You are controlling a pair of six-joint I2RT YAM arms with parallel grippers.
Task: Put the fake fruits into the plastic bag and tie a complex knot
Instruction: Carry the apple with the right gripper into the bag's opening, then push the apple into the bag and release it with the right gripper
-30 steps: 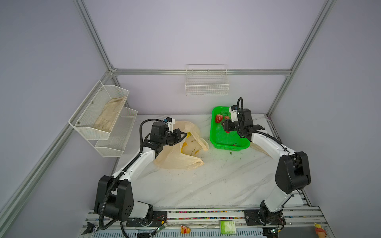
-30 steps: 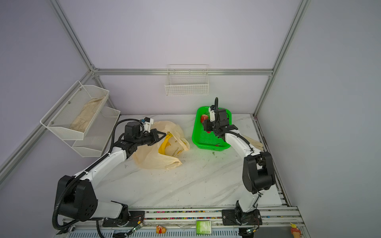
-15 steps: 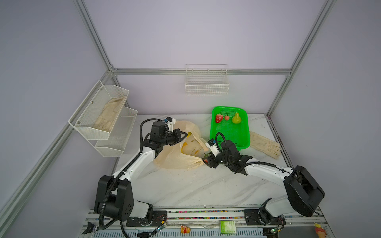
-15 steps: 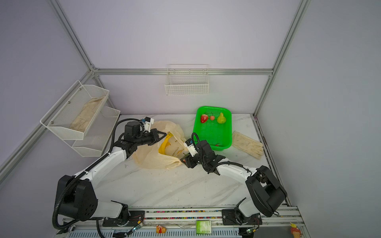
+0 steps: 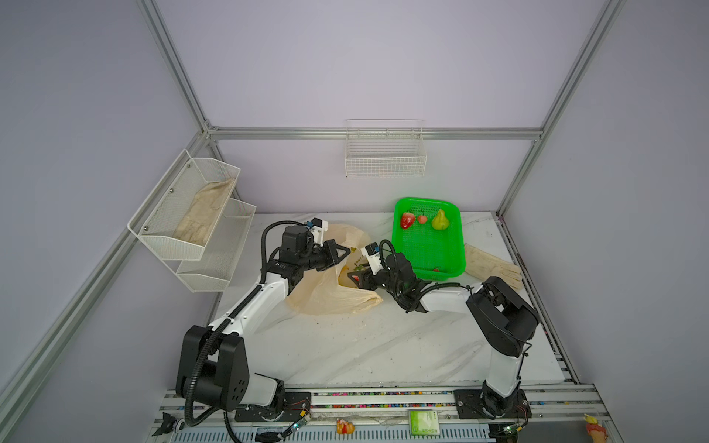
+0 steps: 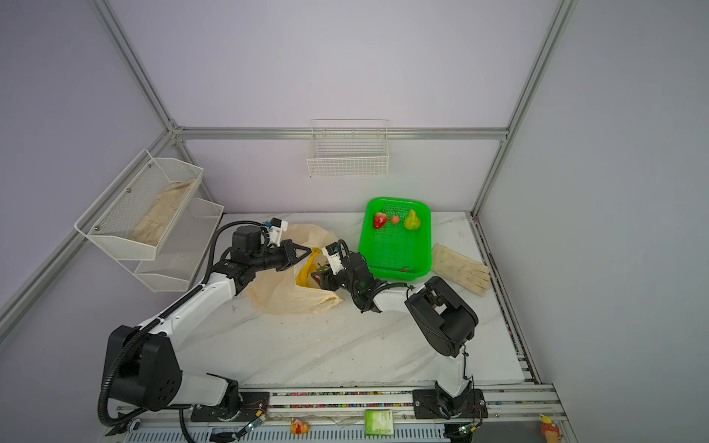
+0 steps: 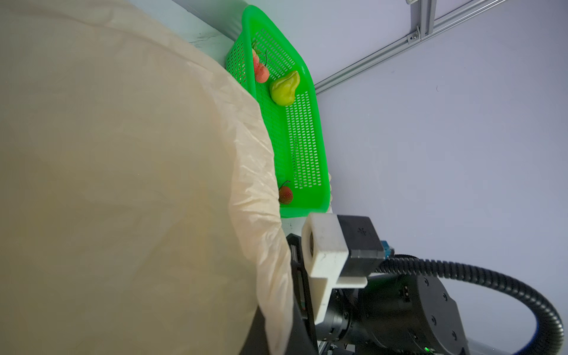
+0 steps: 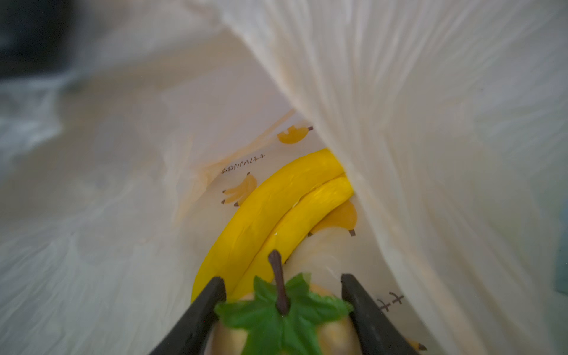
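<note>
The peach plastic bag (image 5: 333, 299) (image 6: 291, 299) lies on the table. My left gripper (image 5: 347, 251) (image 6: 307, 251) is shut on its rim and holds the mouth up. In the left wrist view the jaws show at the bottom edge, on both sides of the rim. My right gripper (image 5: 355, 274) (image 6: 316, 278) (image 8: 282, 289) reaches into the mouth, shut on a fruit with a green leaf cap (image 8: 276, 316) and a brown stem. Beyond it the yellow banana bunch (image 8: 276, 209) (image 6: 305, 270) lies inside the bag (image 8: 430, 123). No knot is in view.
The green basket (image 5: 429, 249) (image 6: 391, 249) (image 7: 301, 138) holds a strawberry (image 5: 407, 219), a small round red fruit (image 5: 422, 218), a pear (image 5: 440, 219) (image 7: 284, 90) and a small red fruit (image 5: 436, 269) (image 7: 285, 194). A cloth glove (image 5: 491, 264) lies beside it. White wire shelves (image 5: 192, 230) stand left.
My right arm swung from the green basket to the bag's mouth with the leaf-capped fruit, then pushed further in. The left gripper has held the rim still.
</note>
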